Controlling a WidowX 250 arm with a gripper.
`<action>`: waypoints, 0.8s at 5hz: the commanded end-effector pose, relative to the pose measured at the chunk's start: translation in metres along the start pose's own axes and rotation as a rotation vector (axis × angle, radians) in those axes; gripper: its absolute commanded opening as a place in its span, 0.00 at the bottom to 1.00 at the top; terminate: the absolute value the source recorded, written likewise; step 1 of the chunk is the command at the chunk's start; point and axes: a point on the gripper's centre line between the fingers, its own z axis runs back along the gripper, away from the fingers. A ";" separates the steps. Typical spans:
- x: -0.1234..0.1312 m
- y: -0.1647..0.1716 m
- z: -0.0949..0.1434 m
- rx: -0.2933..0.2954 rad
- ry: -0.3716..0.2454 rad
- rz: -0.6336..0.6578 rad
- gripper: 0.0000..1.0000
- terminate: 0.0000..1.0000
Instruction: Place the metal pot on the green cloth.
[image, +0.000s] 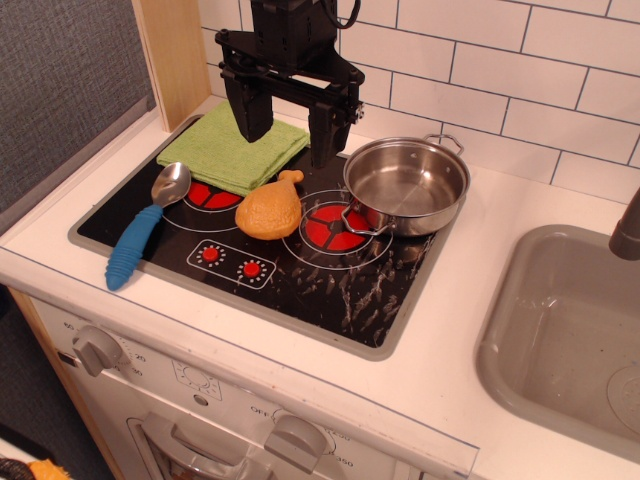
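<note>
The shiny metal pot (407, 186) with two wire loop handles stands on the back right of the black toy stovetop (300, 280), partly over a red burner. The folded light-green cloth (225, 150) lies at the back left corner of the stovetop. My black gripper (288, 150) hangs open and empty above the stove, its two fingers spread wide, one over the cloth's right part and one just left of the pot. It touches neither thing.
An orange toy chicken leg (270, 208) lies mid-stove between cloth and pot. A blue-handled metal spoon (148, 228) lies at the front left. A grey sink (570, 330) is to the right, a white tiled wall behind, a wooden post (175, 55) at the back left.
</note>
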 end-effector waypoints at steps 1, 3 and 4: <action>0.000 0.000 0.000 0.000 0.000 0.000 1.00 0.00; 0.038 -0.037 -0.017 0.019 -0.017 -0.061 1.00 0.00; 0.069 -0.064 -0.038 0.006 -0.012 -0.093 1.00 0.00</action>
